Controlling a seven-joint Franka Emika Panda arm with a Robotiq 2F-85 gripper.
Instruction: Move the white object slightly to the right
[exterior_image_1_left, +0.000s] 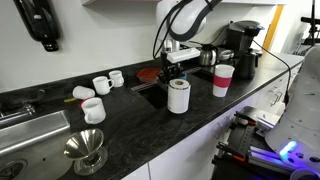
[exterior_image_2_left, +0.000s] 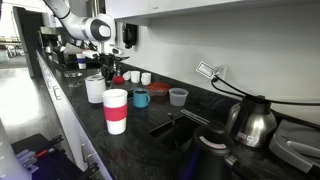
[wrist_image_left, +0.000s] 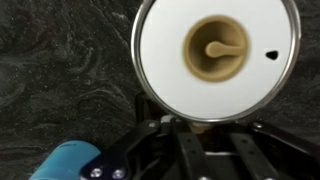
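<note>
White object (exterior_image_1_left: 179, 97) stands upright on the black surface (exterior_image_1_left: 130, 125), near its front edge and with its top beside the jaws; whether they are apart cannot be told. Red-banded cup (exterior_image_1_left: 223, 80) stands near on one side; toward the funnel (exterior_image_1_left: 85, 150) the surface lies bare.

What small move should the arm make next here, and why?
Probably raise the gripper straight up with the white object: in both exterior views its fingers are beside the upright object's top, on the wall side, and the wrist view shows that top close below, so the fingers are placed where they could already hold it and a lift would come next, though whether they are apart cannot be told.
</note>
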